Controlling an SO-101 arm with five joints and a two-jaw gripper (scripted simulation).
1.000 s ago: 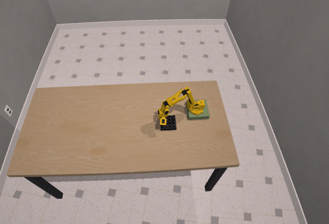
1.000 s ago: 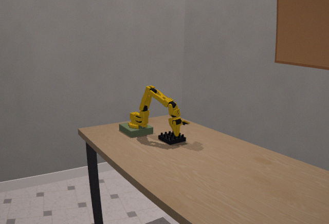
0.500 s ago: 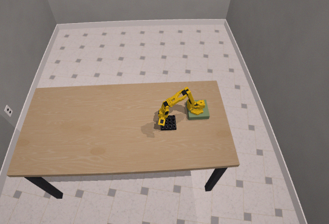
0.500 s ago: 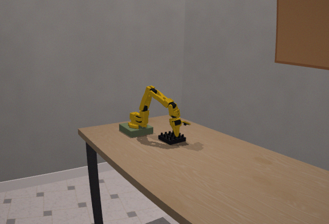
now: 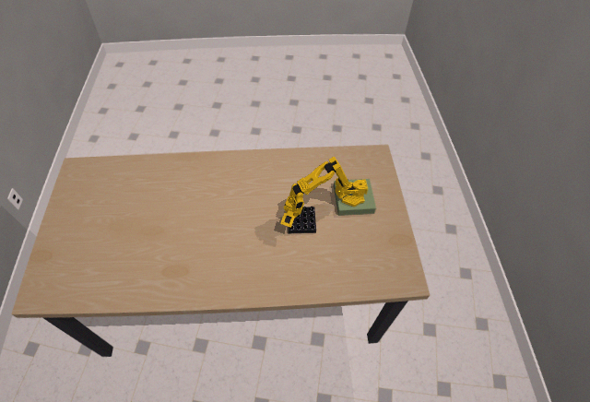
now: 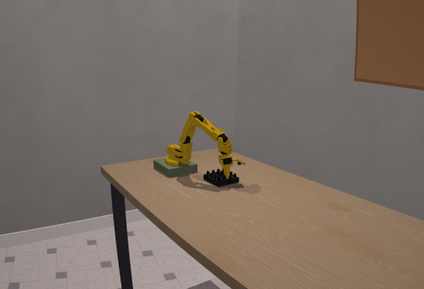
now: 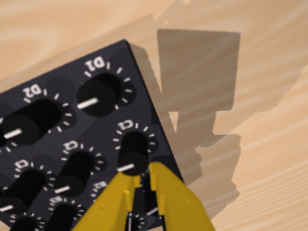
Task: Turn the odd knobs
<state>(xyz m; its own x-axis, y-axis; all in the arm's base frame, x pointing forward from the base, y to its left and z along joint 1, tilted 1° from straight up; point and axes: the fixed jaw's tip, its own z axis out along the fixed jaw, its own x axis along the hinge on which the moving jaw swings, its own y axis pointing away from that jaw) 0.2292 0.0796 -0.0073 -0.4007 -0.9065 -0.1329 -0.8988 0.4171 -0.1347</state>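
Knob box (image 7: 108,130), white printed labels, seen inverted: "D1" above corner knob (image 7: 98,98); "D2" beside it; "C1" below D1. Remaining labels blurred, unreadable.
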